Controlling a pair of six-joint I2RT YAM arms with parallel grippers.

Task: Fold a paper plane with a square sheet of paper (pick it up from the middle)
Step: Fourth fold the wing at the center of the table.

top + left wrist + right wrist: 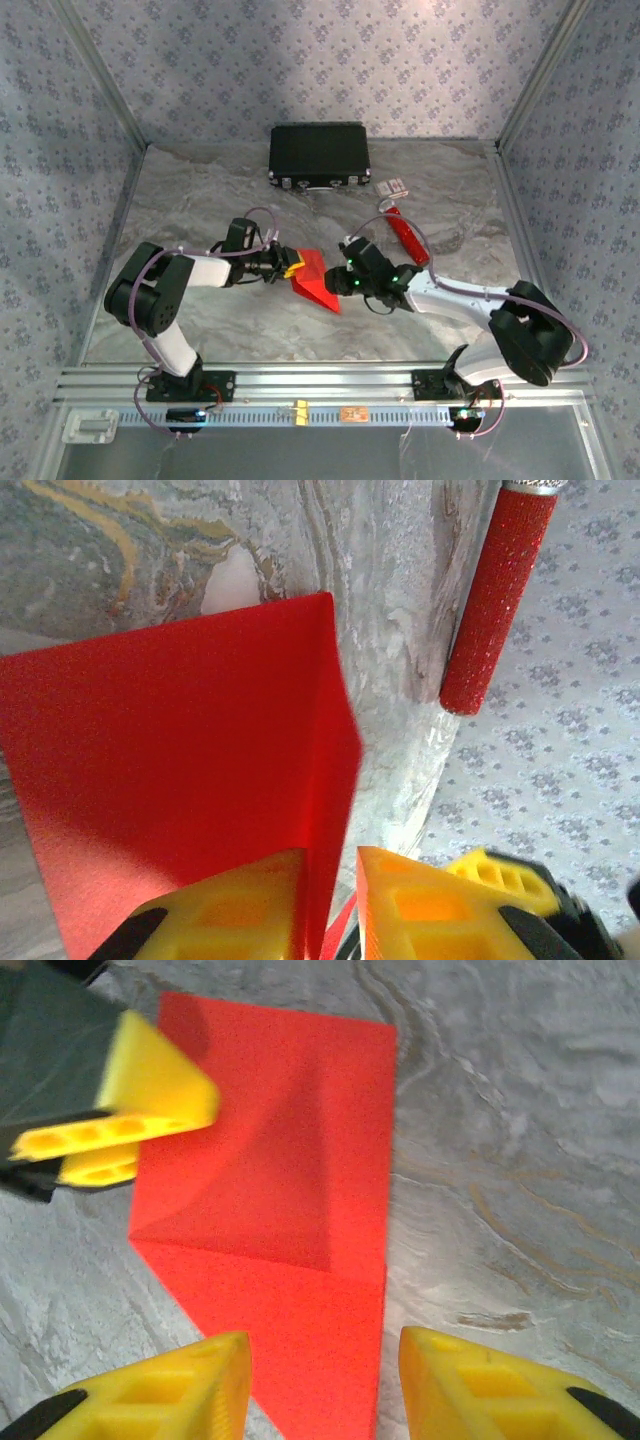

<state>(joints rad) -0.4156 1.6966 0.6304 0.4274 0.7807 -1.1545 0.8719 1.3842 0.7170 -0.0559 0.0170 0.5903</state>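
The square sheet of paper (316, 282), creased, lies at the middle of the table (200, 200). At its 9 o'clock the left gripper (293, 267) is almost closed around a raised flap; whether it really pinches, I cannot tell. At 3 o'clock the right gripper (325, 1380) stands apart, holding nothing.

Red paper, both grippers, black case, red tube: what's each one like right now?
red paper: partly folded, one flap raised.
left gripper: almost closed around the red paper's flap.
right gripper: open, over the paper.
black case: closed.
red tube: lying flat.
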